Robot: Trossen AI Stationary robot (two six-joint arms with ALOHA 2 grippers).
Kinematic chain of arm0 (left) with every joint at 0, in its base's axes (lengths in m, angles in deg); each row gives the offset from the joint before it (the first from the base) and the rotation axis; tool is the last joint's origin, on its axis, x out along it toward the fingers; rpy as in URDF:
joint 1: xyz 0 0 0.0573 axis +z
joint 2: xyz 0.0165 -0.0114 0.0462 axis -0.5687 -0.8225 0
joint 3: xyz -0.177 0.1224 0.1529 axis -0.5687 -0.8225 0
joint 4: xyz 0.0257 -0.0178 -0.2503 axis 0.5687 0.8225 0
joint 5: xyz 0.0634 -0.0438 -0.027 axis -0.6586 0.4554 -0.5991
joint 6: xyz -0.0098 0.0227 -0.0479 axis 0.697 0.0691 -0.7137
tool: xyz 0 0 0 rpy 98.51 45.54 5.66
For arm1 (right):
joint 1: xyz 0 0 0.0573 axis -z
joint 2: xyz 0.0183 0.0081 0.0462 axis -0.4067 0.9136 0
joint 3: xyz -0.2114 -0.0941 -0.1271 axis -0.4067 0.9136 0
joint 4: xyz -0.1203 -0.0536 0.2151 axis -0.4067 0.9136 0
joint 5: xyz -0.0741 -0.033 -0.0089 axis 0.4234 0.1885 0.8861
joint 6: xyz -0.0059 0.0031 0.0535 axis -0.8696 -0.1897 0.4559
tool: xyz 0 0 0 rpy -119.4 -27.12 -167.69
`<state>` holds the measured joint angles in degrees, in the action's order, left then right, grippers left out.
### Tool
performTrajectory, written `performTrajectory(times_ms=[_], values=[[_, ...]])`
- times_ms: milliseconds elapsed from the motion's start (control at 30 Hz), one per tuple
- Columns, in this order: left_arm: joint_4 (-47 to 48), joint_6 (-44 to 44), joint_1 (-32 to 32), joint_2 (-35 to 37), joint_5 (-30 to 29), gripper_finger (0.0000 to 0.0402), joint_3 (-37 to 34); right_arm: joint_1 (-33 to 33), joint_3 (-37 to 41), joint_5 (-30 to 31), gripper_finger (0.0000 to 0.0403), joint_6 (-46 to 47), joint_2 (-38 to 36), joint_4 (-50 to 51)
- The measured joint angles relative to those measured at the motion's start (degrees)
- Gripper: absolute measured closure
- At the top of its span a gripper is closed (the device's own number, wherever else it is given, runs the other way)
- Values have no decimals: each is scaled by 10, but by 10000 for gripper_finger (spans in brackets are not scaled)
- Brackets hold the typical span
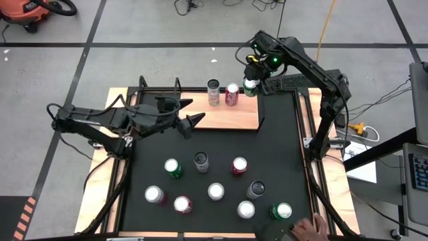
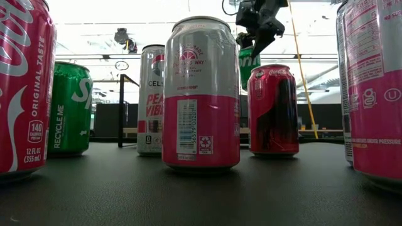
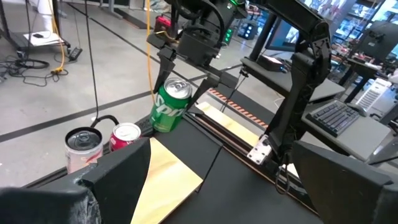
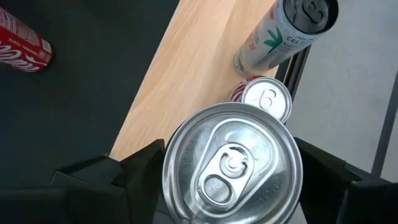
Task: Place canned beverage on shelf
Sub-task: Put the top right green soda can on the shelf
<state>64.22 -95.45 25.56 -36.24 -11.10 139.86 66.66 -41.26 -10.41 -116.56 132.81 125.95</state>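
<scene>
Jaws clamped on the green can (image 1: 250, 85), the right gripper (image 1: 252, 73) holds it at the frame's upper middle, above the shelf (image 1: 227, 117) beside 2 standing cans; the left gripper (image 1: 189, 114) waits wide, centre-left.

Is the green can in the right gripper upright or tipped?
Roughly upright. The green can hangs in the right gripper with its lid facing up, slightly leaning, near the shelf beside the red can.

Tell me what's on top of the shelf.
Two upright cans stand on the shelf: a slim white can and a red can. The right gripper holds a green can at its end; contact is hidden.
</scene>
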Motion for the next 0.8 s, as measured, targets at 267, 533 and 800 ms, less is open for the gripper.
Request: performTrajectory(times_ms=[267,533,800], values=[[2,5,22,0,36,13,0,17,10,-9,139,4,0,-2],[12,4,24,0,40,13,0,55,70,-66,140,19,-5,-58],[12,1,35,0,54,13,0,73,108,-94,138,17,-5,-100]])
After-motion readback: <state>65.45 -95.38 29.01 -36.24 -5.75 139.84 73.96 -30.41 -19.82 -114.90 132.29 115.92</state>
